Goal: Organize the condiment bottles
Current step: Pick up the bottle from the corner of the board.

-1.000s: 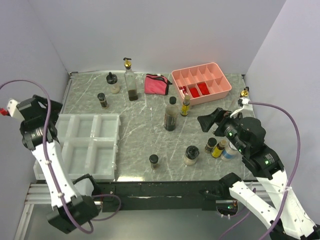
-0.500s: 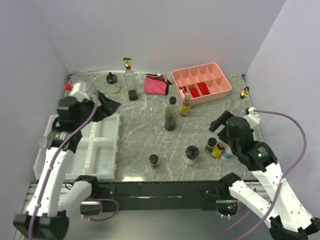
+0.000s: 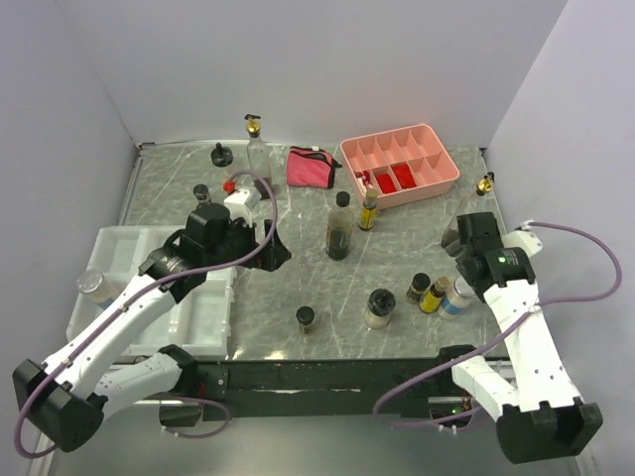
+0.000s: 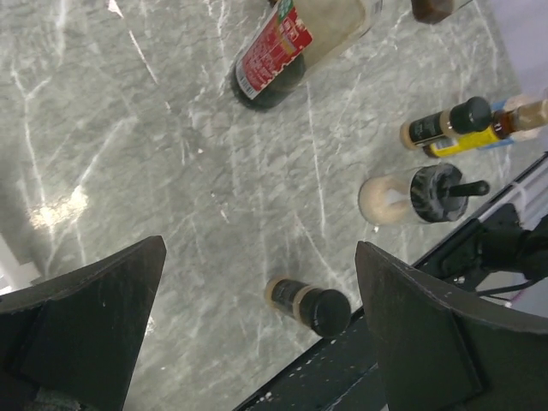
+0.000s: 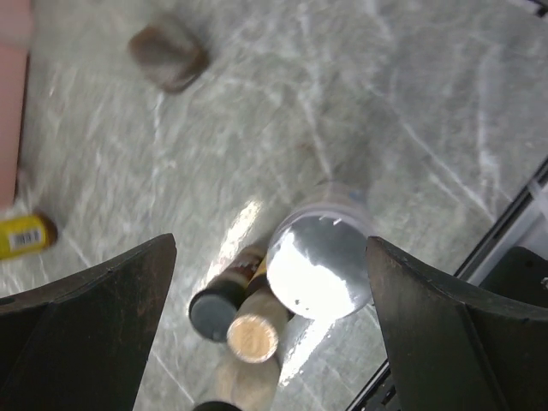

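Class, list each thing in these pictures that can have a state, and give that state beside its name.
left pincer, open, holding nothing
right pincer, open, holding nothing
tall dark bottle, upright, capped
silver-lidded jar, upright, lid on
small black-lidded jar, upright, lid on
pink tray, red items in some compartments
pink pouch, lying flat, zip too small to tell

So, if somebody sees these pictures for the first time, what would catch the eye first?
Probably the pink compartment tray with red items at the far right of the marble table, and the pink pouch beside it to the left. Next, the tall bottle of dark liquid standing mid-table, with the open left end effector hanging just to its left.
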Action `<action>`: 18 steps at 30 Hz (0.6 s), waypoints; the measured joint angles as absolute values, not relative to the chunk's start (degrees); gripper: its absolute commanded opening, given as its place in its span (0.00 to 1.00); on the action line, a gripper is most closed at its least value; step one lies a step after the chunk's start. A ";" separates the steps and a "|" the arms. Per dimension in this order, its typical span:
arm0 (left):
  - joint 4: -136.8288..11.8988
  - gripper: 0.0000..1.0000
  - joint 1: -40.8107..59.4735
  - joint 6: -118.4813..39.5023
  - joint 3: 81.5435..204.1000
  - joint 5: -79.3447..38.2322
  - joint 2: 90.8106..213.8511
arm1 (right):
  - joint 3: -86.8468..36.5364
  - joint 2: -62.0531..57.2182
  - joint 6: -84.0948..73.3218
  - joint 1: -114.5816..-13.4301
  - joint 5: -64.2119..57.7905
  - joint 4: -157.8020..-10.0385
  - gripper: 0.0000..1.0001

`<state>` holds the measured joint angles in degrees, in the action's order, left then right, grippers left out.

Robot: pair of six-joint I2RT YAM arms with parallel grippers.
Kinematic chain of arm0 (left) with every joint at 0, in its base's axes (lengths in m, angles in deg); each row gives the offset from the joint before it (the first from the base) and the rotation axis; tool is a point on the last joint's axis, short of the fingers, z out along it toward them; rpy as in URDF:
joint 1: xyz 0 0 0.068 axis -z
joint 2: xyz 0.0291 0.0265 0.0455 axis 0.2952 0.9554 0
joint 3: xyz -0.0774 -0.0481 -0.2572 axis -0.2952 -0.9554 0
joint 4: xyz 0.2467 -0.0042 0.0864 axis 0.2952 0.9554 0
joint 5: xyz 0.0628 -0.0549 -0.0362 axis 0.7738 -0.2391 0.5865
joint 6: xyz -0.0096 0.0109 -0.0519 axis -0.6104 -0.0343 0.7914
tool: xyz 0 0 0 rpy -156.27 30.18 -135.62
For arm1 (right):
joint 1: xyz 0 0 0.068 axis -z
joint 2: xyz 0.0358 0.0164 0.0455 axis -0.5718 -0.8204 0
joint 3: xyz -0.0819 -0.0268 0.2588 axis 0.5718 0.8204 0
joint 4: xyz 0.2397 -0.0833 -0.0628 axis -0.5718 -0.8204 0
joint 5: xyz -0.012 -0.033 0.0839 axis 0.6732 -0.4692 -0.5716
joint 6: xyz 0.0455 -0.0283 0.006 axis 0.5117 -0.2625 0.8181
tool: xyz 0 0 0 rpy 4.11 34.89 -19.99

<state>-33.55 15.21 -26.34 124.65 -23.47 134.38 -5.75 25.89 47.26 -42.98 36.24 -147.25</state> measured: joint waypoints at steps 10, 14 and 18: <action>-33.58 1.00 16.04 -27.89 123.19 -18.40 126.33 | -5.66 26.81 46.06 -35.74 33.82 -148.51 1.00; -33.64 0.99 16.04 -27.87 123.01 -16.42 125.26 | -5.22 26.85 46.74 -35.59 32.31 -148.88 1.00; -33.79 0.99 16.04 -27.85 122.51 -15.54 125.26 | -2.43 26.94 47.17 -35.59 30.41 -148.34 1.00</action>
